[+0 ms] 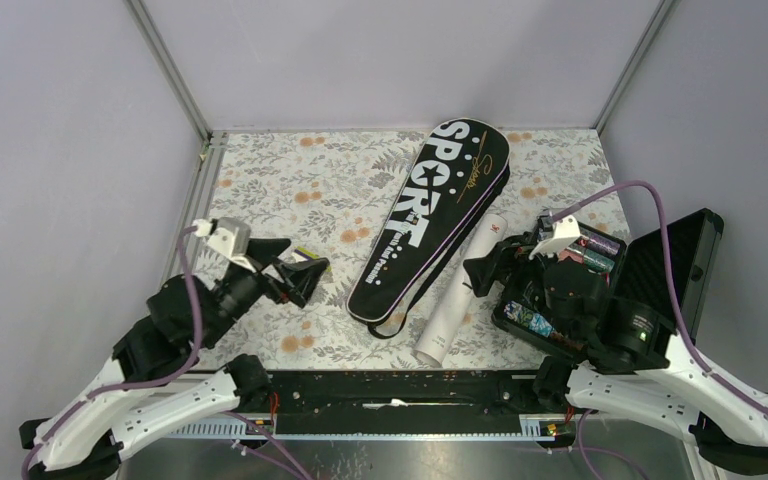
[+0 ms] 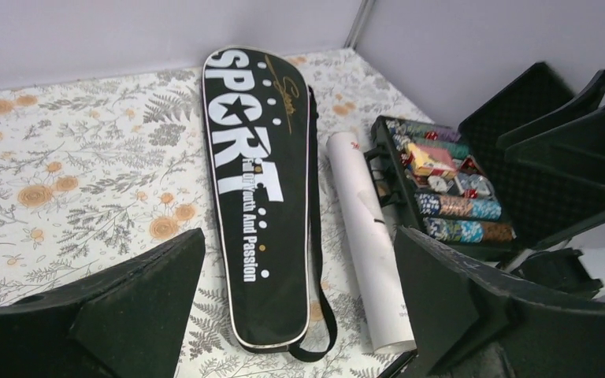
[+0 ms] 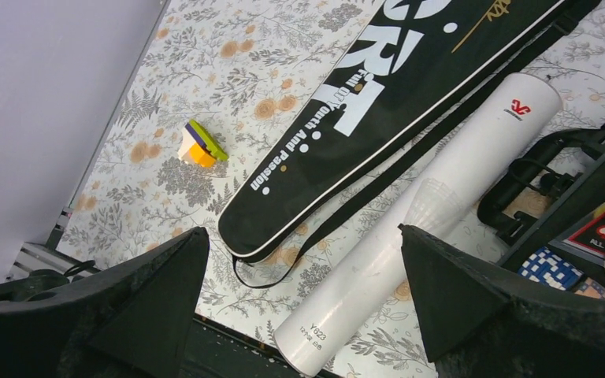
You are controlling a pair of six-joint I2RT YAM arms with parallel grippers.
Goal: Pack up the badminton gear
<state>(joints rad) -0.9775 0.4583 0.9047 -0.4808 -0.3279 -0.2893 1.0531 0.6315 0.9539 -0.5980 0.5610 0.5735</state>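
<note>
- The black SPORT bag (image 1: 430,225) is laid flat on the floral table (image 1: 280,180), running diagonally through the middle of the top view. Its wide end sits up near the back wall and its narrow end points down toward the bottom centre.
- Whether the bag is zipped can't really be made out. A loop of its strap (image 3: 261,277) is seen poking out at the narrow end.
- The long white tube (image 1: 457,300) is parked right alongside the bag on its right, at pretty much the same slant, between the bag and the black hard case (image 1: 660,275).
- A faint shuttlecock shape can be seen at the tube's wall about halfway along, in the right wrist view. Whether it's a picture on the wall or something showing through can't be told.
- The hard case is sat open at the right of the top view with its lid stood up, and colourful poker chips, dice and cards are packed in its tray.
- The left gripper (image 1: 310,278) is held over the cloth at centre left of the top view, well clear of the bag. Its jaws are spread wide and nothing is gripped.
- The right gripper (image 1: 480,275) is hung high above the tube, at the case's left edge. Its jaws are also spread wide, with nothing between them.
- A small yellow, green and purple block (image 3: 201,146) is left on the cloth at the upper left of the right wrist view, apart from the bag.
</note>
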